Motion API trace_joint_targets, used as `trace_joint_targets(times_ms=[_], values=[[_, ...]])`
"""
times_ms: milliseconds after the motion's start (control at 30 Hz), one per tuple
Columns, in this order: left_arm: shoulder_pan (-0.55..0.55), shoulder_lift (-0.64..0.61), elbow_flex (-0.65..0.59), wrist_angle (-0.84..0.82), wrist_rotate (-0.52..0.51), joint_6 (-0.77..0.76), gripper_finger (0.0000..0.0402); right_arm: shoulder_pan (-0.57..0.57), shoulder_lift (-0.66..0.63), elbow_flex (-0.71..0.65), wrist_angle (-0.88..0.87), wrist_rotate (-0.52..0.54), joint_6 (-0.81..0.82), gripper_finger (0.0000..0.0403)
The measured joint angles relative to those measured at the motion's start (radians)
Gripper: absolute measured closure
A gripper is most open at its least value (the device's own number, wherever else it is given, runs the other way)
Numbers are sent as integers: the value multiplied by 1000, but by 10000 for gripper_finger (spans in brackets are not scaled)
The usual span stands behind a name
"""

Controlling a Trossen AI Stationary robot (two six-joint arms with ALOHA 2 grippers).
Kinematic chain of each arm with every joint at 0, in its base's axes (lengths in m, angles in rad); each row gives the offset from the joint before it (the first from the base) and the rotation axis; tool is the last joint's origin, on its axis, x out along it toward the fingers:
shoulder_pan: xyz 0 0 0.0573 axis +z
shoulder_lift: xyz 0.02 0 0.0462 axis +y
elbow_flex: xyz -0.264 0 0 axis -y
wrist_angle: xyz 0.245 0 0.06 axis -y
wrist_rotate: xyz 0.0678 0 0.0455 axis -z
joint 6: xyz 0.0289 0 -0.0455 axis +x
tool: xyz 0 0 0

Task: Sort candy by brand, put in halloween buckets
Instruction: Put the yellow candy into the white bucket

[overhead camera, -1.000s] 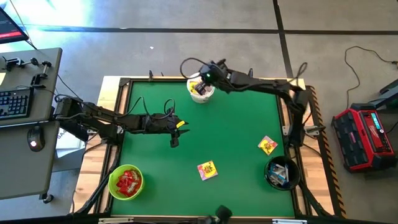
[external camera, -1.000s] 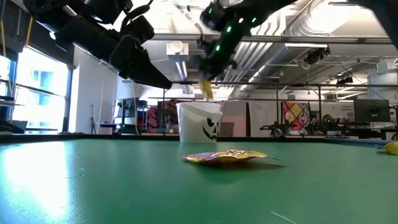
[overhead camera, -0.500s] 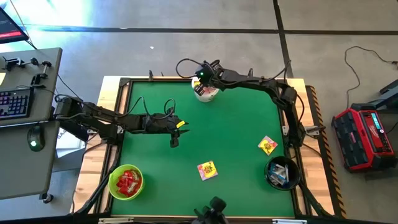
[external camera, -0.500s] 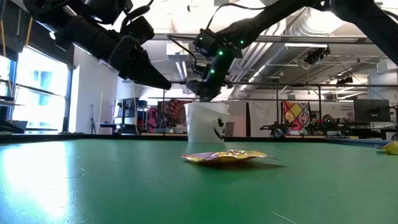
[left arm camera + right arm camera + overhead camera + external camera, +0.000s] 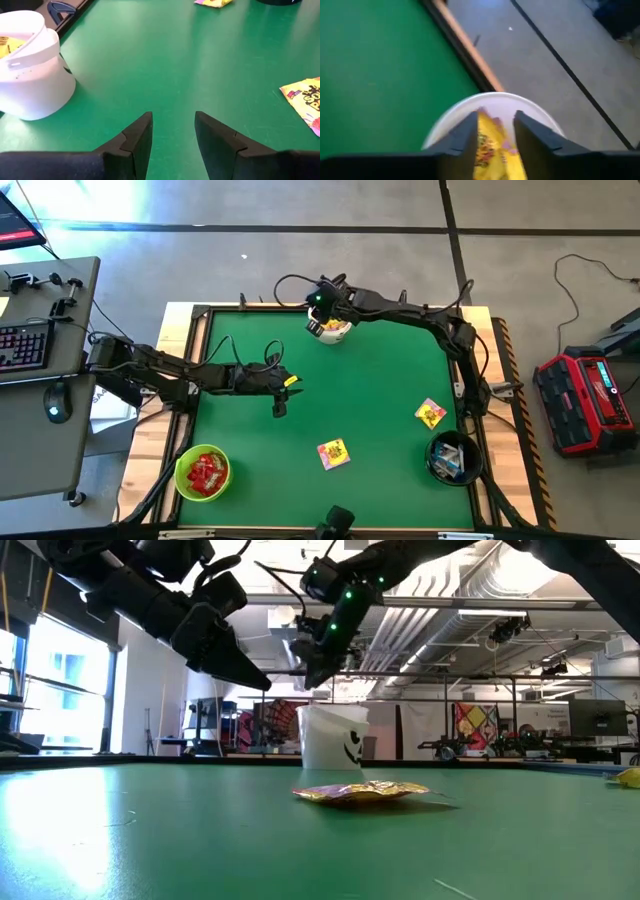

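Note:
The white bucket stands at the table's far edge and also shows in the low view. My right gripper hovers open just above its mouth. A yellow packet lies inside the bucket, seen between the fingers. My left gripper is open and empty above the left middle of the table. Two yellow packets lie flat on the green table. The green bucket holds red packets. The black bucket holds white-and-blue bars.
The table's wooden far edge runs right behind the white bucket, with the floor beyond it. The green bucket is at the near left corner and the black bucket at the near right. A desk with a keyboard stands left of the table.
My right gripper held a yellow packet hanging over the white bucket, went down to the bucket's mouth, let the packet go, and has risen a little. The packet now lies in the bucket. The bucket has slid slightly toward the table's right.

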Motion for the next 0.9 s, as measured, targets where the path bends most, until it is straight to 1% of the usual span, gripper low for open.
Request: trace_joint_targets(times_ms=[67,133,167,300,400,567,667,767,900], values=[[0,0,0,-1,0,0,261,4,-1,0,-1,-32,-12,321],[0,0,0,-6,0,0,261,5,-1,-17,11,-74,-20,372],[0,0,0,-10,0,0,261,4,-1,-31,22,-83,-20,387],[-1,0,0,-27,0,-1,261,14,-18,-122,122,-94,-18,389],[-2,0,0,-29,0,-1,261,34,-79,-220,230,-101,-19,400],[-2,0,0,-26,6,-1,261,57,-244,-433,387,-100,0,402],[-2,0,0,-22,28,-1,261,77,-362,-574,466,-96,23,402],[-10,0,0,-22,71,-8,261,112,-478,-730,542,-96,45,402],[-51,2,3,-23,80,-19,267,181,-618,-946,644,-72,85,402]])
